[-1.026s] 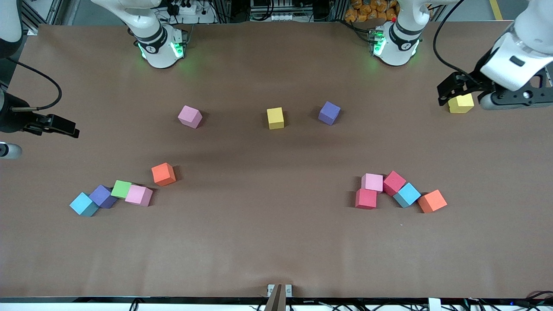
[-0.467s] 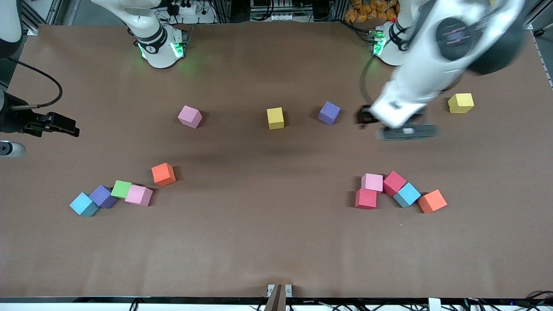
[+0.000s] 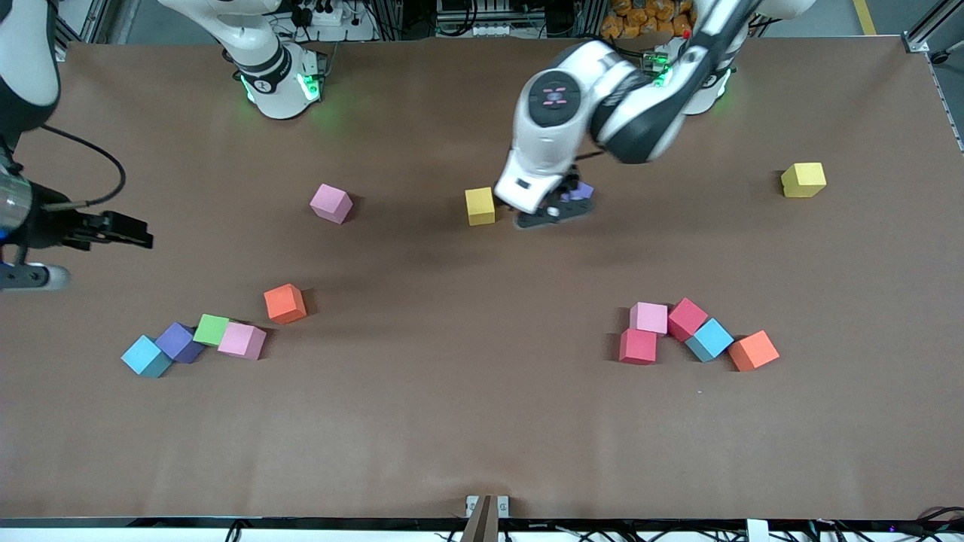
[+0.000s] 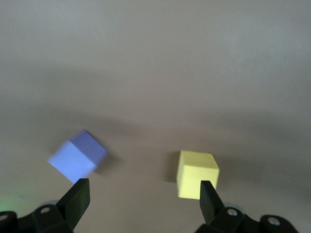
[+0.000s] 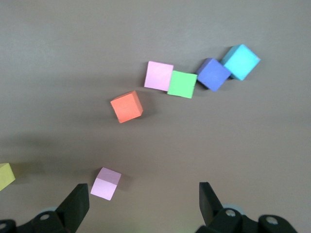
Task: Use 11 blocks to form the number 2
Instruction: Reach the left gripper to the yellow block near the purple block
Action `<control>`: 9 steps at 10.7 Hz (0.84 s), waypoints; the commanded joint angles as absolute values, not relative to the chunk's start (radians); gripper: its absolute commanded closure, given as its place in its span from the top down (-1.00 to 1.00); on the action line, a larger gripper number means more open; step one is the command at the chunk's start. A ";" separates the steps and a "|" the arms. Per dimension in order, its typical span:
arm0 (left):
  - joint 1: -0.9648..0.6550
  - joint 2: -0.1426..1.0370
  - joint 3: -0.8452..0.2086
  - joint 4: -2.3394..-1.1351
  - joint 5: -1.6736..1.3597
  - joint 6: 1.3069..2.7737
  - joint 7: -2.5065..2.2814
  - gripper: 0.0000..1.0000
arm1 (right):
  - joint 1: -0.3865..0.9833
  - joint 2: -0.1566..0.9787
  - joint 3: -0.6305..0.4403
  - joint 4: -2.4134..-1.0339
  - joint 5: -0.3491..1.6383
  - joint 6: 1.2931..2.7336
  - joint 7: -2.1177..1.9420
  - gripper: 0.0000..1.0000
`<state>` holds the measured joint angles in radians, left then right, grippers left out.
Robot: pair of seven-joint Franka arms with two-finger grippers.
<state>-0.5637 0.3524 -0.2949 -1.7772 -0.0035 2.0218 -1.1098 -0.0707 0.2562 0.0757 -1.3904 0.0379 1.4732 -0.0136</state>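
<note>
Loose blocks lie scattered on the brown table point(image 3: 467, 421); no number 2 is in view. My left gripper point(image 3: 556, 206) hangs open and empty over the gap between a yellow block point(image 3: 480, 205) and a purple block point(image 3: 583, 193), which its hand partly hides. The left wrist view shows the same purple block point(image 4: 77, 158) and yellow block point(image 4: 197, 174) on either side of the left gripper point(image 4: 143, 190). My right gripper point(image 3: 139, 233) waits open at the right arm's end of the table. In the right wrist view the right gripper point(image 5: 143, 193) is empty, with a pink block point(image 5: 106, 183) near one finger.
Toward the right arm's end lie pink point(image 3: 331, 203), orange point(image 3: 285, 303), green point(image 3: 212, 329), pink point(image 3: 242, 340), purple point(image 3: 178, 342) and light blue point(image 3: 147, 356) blocks. Toward the left arm's end sit pink point(image 3: 649, 317), red point(image 3: 687, 318), red point(image 3: 638, 346), light blue point(image 3: 709, 339), orange point(image 3: 753, 351) and yellow point(image 3: 803, 179) blocks.
My left arm has swung from beside the yellow block at its end of the table to the middle, over the yellow and purple pair. The right gripper has shifted slightly inward. No block has moved.
</note>
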 commanded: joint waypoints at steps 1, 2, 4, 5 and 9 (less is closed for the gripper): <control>-0.644 0.438 -0.295 -1.763 0.015 2.100 -1.234 1.00 | -0.081 0.279 0.087 -1.443 0.089 1.514 -0.063 1.00; -0.656 0.466 -0.295 -1.761 0.020 2.136 -1.235 1.00 | -0.075 0.279 0.089 -1.492 0.092 1.561 -0.069 1.00; -0.660 0.515 -0.302 -1.750 0.069 2.152 -1.186 1.00 | -0.068 0.279 0.089 -1.569 0.104 1.615 -0.069 1.00; -0.660 0.523 -0.308 -1.752 0.077 2.154 -1.127 1.00 | -0.052 0.279 0.089 -1.597 0.104 1.637 -0.071 1.00; -0.663 0.549 -0.311 -1.752 0.077 2.210 -1.082 1.00 | 0.017 0.282 0.089 -1.819 0.101 1.895 -0.072 1.00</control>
<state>-0.6645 0.5284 -0.3025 -1.7671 0.0568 2.1859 -1.1107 0.0007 0.3017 0.0864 -1.7200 0.0957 1.8060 -0.0627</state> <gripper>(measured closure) 0.000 0.000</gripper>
